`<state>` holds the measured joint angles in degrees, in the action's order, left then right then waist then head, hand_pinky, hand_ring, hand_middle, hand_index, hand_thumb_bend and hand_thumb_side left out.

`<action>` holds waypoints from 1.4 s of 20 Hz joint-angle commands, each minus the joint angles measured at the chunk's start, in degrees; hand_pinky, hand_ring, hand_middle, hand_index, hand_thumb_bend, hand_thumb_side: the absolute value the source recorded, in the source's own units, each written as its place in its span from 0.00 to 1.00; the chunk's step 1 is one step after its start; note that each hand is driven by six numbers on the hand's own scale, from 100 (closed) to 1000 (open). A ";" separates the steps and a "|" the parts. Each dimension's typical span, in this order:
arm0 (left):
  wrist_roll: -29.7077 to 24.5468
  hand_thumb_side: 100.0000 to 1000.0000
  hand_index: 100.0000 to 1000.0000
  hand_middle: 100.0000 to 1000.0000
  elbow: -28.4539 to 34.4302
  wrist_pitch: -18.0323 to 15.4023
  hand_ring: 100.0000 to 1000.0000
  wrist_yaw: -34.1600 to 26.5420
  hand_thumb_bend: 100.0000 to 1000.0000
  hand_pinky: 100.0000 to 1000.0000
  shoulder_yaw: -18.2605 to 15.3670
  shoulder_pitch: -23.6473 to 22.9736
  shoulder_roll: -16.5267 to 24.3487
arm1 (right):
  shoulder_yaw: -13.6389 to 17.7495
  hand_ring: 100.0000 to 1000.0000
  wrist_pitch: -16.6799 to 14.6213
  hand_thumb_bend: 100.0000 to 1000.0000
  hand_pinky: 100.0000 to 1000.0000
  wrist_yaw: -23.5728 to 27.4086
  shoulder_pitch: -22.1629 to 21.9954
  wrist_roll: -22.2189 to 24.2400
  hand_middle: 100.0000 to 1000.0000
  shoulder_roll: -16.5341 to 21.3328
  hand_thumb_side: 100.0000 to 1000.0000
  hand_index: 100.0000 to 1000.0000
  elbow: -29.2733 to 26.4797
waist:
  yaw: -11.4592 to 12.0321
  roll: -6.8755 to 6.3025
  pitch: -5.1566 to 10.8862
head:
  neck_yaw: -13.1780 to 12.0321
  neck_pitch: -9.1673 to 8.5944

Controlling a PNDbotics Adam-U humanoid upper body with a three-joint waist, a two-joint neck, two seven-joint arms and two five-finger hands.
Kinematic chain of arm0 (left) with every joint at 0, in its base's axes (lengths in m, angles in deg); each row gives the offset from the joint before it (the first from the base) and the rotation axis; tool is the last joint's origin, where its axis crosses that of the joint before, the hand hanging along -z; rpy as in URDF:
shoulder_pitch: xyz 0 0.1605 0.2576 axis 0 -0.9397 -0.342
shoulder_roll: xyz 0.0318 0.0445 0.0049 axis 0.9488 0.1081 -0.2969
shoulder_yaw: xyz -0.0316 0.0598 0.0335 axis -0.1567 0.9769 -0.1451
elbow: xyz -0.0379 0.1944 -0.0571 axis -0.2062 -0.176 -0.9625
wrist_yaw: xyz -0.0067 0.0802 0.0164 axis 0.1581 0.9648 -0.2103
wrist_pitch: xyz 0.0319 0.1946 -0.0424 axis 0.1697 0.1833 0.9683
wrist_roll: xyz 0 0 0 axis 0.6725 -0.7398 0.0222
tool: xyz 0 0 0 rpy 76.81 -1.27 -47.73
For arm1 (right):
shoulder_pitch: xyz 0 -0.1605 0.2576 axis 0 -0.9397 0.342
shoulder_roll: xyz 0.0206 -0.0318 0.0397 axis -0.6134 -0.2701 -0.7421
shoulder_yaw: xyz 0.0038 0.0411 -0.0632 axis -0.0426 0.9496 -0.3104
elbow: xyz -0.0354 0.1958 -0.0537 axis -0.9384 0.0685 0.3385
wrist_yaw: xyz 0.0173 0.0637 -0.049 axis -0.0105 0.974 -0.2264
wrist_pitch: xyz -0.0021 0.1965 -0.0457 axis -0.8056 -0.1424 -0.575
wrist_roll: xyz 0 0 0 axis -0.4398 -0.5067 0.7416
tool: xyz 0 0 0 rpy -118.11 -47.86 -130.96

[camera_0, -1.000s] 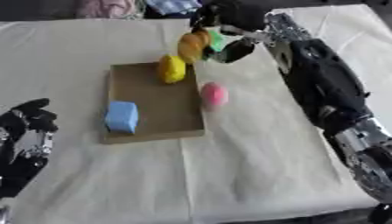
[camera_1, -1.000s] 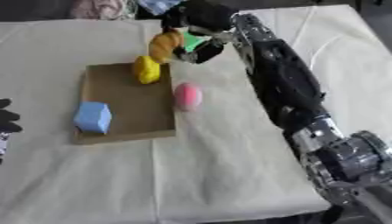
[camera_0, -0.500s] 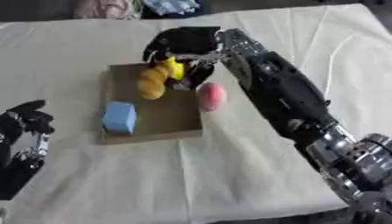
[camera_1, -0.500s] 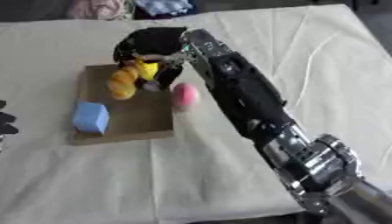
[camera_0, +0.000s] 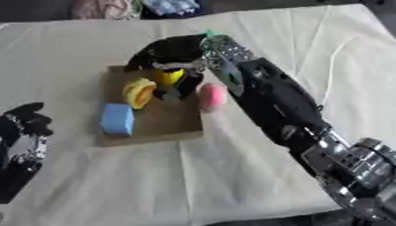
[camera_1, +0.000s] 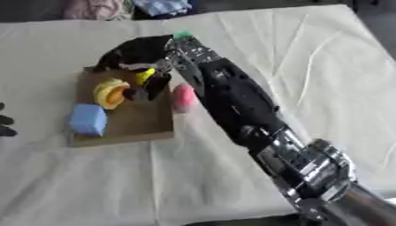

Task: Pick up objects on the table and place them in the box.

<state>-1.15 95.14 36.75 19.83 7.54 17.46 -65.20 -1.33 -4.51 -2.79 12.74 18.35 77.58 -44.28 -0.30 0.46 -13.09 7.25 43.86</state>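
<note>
Right hand over the box, placing step in hand

The right hand (camera_0: 174, 57) reaches over the flat brown box (camera_0: 176, 127), and its fingers (camera_0: 172, 92) are open in front of a small yellow object (camera_0: 169, 76). A yellow-orange ring-like piece (camera_0: 138, 92) and a blue block (camera_0: 117, 118) lie in the box. A pink object (camera_0: 212, 96) rests on the cloth-covered surface (camera_0: 232, 185), touching the box's right edge. I judge the next move is to take the pink one. The left hand (camera_0: 23, 137) idles with relaxed fingers at the lower left.

Creased cream tablecloth (camera_0: 294, 39), bundled fabrics (camera_0: 100, 8) at far edge
</note>
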 commanded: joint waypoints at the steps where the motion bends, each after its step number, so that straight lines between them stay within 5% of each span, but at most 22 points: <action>1: -0.20 0.62 0.80 0.55 0.94 -0.07 0.52 0.17 0.00 0.69 -0.26 0.49 0.34 | -0.21 0.94 -6.41 0.00 0.92 3.13 1.72 9.67 0.94 1.73 0.38 1.00 -2.75 | -0.01 0.61 1.27 | 0.37 0.25; 5: -0.21 0.62 0.80 0.55 0.94 -0.05 0.52 0.20 0.00 0.69 -0.35 0.40 0.26 | 2.98 0.93 -6.41 0.00 0.92 9.11 2.09 14.11 0.96 3.04 0.36 1.00 -1.93 | -0.08 0.55 1.31 | 0.50 0.25; 8: -0.20 0.62 0.80 0.55 0.94 -0.07 0.52 0.19 0.00 0.70 -0.36 0.31 0.16 | 9.19 0.94 -6.41 0.00 0.93 12.16 2.96 16.55 0.98 4.03 0.27 0.99 1.10 | -0.10 0.45 1.36 | 0.63 0.25; 12: -0.33 0.62 0.80 0.55 0.94 -0.09 0.52 0.21 0.00 0.70 -0.25 0.33 0.10 | 19.06 0.96 -4.97 0.00 0.95 9.54 4.28 15.92 0.98 4.31 0.26 0.98 6.75 | 0.17 0.40 1.30 | 1.06 0.25; 17: -0.63 0.63 0.80 0.55 0.94 -0.15 0.52 0.16 0.00 0.70 0.03 0.62 0.05 | 26.67 0.95 4.23 0.00 0.96 2.55 4.84 8.47 0.97 2.90 0.20 0.97 9.78 | 1.25 0.47 1.08 | 2.33 0.25; 28: -1.15 0.62 0.80 0.55 0.94 -0.55 0.52 0.00 0.00 0.70 0.49 1.01 -0.05 | 32.88 0.96 19.27 0.00 1.00 -11.79 4.24 -9.99 0.97 2.20 0.13 0.96 13.29 | 5.02 0.63 0.72 | 6.71 0.25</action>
<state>-2.17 95.14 36.25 19.81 8.09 18.03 -65.67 30.86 13.59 -13.27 15.86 10.07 78.81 -30.81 4.76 0.47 -13.15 13.42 43.86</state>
